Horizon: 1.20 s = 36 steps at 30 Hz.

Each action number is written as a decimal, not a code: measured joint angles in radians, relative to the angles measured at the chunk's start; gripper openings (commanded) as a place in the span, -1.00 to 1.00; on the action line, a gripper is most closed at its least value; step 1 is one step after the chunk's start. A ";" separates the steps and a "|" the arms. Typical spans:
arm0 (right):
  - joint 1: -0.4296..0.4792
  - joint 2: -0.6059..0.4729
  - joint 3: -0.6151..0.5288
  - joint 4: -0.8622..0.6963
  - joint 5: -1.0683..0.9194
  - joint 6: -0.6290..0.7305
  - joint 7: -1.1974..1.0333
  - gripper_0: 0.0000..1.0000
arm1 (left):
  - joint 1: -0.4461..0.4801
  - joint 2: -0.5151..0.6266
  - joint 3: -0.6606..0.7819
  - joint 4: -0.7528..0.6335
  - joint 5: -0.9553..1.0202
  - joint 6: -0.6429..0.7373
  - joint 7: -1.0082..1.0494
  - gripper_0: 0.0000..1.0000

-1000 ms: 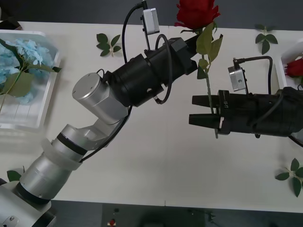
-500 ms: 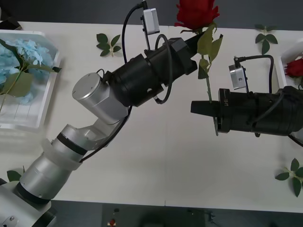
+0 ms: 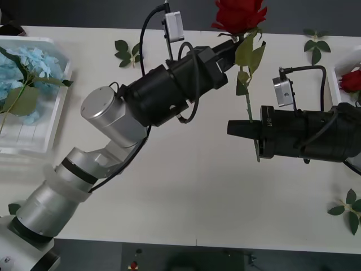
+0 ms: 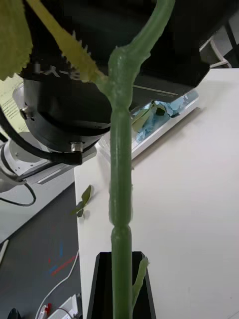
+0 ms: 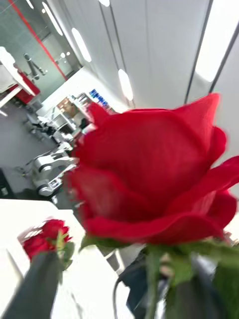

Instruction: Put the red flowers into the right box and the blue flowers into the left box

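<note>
1. The right gripper point(image 3: 232, 127) is above the middle of the table point(image 3: 186, 197), a little to the right side. Its black jaws are closed on the thin green stem of a red rose point(image 3: 238, 14).
2. This rose stands almost upright. Its bloom is at the far edge of the table in the front view, and two pale green leaves hang under the bloom.
3. In the right wrist view the stem point(image 4: 121, 199) goes up from between the closed black fingers point(image 4: 107, 286), with a toothed leaf branching off higher up.
4. The left gripper point(image 3: 230, 46) is just beside the top of the same stem, under the bloom. Its jaws are opening, no longer gripping the stem.
5. In the left wrist view the rose bloom point(image 5: 154, 174) is very close to the camera.
6. The left box point(image 3: 39, 138) lies at the left edge of the table. The blue flowers point(image 3: 22, 70) lie inside it, with a large green leaf on top of them.
7. The right box point(image 3: 345, 65) is at the right edge of the table, seen in part. Another red flower point(image 3: 352, 81) lies inside it, and the left wrist view shows red blooms there too point(image 5: 46, 237).
8. Several green leaf sprigs point(image 3: 128, 52) lie on the table, near the far edge and near the right front corner.
</note>
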 measured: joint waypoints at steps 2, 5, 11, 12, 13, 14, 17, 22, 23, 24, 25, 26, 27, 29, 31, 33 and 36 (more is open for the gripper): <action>0.000 0.000 0.000 0.000 -0.016 0.000 0.000 -1.00 | 0.001 0.041 0.000 0.000 0.000 0.003 0.000 0.73; 0.000 -0.002 0.000 0.000 -0.050 -0.006 0.000 -1.00 | 0.014 0.125 0.006 0.000 -0.005 0.059 0.000 0.74; -0.001 -0.116 0.000 -0.001 -0.089 -0.066 -0.018 -1.00 | 0.085 0.267 0.176 0.000 -0.219 0.336 0.140 0.74; -0.002 -0.149 0.000 -0.001 -0.093 -0.079 -0.042 -1.00 | 0.097 0.280 0.224 0.000 -0.250 0.397 0.195 0.74; -0.002 -0.185 0.000 -0.001 -0.098 -0.093 -0.079 -1.00 | 0.107 0.291 0.277 0.000 -0.281 0.462 0.256 0.74; -0.002 -0.224 0.000 -0.001 -0.102 -0.107 -0.131 -1.00 | 0.116 0.301 0.331 0.001 -0.304 0.522 0.305 0.74; -0.002 -0.330 0.000 0.012 -0.113 -0.120 -0.271 -1.00 | 0.127 0.343 0.455 0.020 -0.330 0.681 0.341 0.74; -0.004 -0.463 0.000 0.134 -0.149 -0.089 -0.310 -1.00 | 0.128 0.490 0.470 0.100 -0.237 0.793 0.341 0.74; -0.004 -0.482 0.000 0.166 -0.149 -0.085 -0.326 -1.00 | 0.131 0.531 0.452 0.104 -0.216 0.797 0.341 0.75; -0.004 -0.500 0.000 0.205 -0.149 -0.083 -0.358 -1.00 | 0.137 0.574 0.431 0.104 -0.190 0.797 0.341 0.74; -0.004 -0.513 0.000 0.237 -0.149 -0.083 -0.395 -1.00 | 0.144 0.612 0.410 0.101 -0.165 0.797 0.341 0.74; -0.004 -0.524 0.000 0.269 -0.147 -0.083 -0.437 -1.00 | 0.151 0.649 0.390 0.098 -0.141 0.797 0.341 0.74; -0.004 -0.533 0.000 0.300 -0.140 -0.083 -0.472 -1.00 | 0.159 0.683 0.371 0.092 -0.116 0.797 0.341 0.74; -0.004 -0.545 0.000 0.359 -0.111 -0.083 -0.504 -1.00 | 0.177 0.740 0.343 0.070 -0.069 0.783 0.341 0.74; -0.004 -0.549 0.000 0.414 -0.064 -0.085 -0.505 -1.00 | 0.203 0.792 0.323 0.025 -0.028 0.735 0.340 0.74; -0.004 -0.549 0.000 0.466 -0.012 -0.097 -0.513 -1.00 | 0.240 0.838 0.310 -0.052 0.004 0.656 0.340 0.73; -0.004 -0.549 0.000 0.517 0.051 -0.117 -0.557 -1.00 | 0.315 0.887 0.307 -0.195 0.012 0.533 0.340 0.74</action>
